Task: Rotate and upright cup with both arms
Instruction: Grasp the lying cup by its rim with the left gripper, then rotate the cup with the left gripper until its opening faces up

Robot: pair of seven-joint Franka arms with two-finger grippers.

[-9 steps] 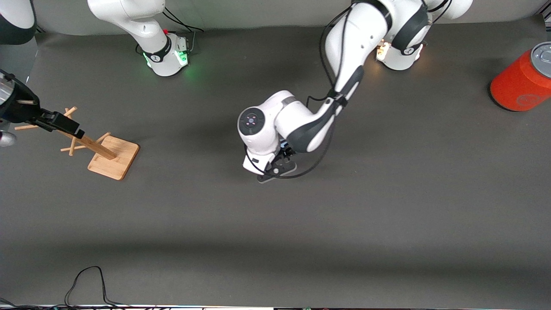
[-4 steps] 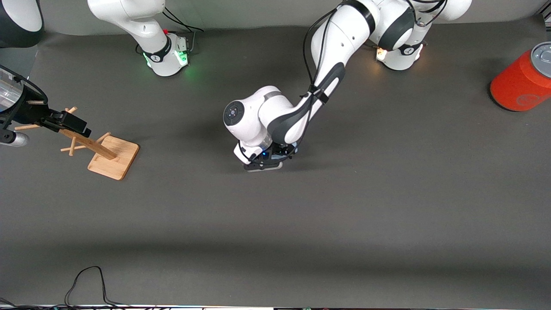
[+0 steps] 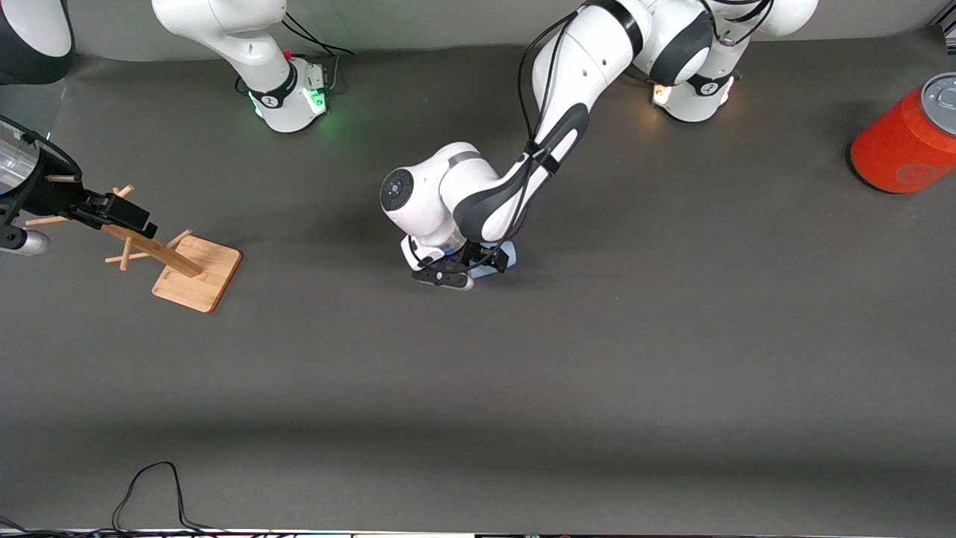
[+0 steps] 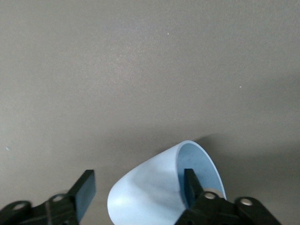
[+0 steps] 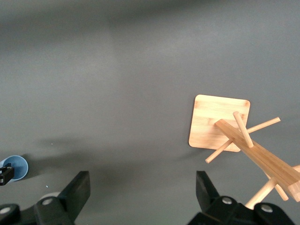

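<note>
The cup [image 3: 502, 258] lies on its side on the grey tabletop [image 3: 672, 359], near the middle of it and nearer the arm bases than the front camera. In the front view only a pale-blue sliver shows, the rest being covered by the left arm's wrist.

The left claw [image 3: 478, 263] is down at the cup. In the left wrist view the cup [image 4: 154, 187] is tipped over with its open mouth visible. One finger [image 4: 190, 187] sits inside the mouth against the wall; the other finger [image 4: 85, 193] stands outside the cup with a visible gap between it and the wall. The jaws are therefore spread wider than the wall they straddle and are not clamped on it.

The right claw [image 3: 112, 213] waits over the wooden mug rack [image 3: 179, 261] at the right arm's end of the tabletop. In the right wrist view its fingers [image 5: 77, 190] are spread wide with nothing between them; the rack [image 5: 234, 131] shows below, and the cup [image 5: 14, 168] appears well apart from it.

An orange-red can [image 3: 900, 146] with a grey lid stands at the left arm's end, close to the tabletop edge. A black cable [image 3: 149, 493] loops onto the tabletop at the edge nearest the front camera. A wide bare band of tabletop separates the cup from that edge, and bare surface also lies between the cup and the rack, and between the cup and the can.
</note>
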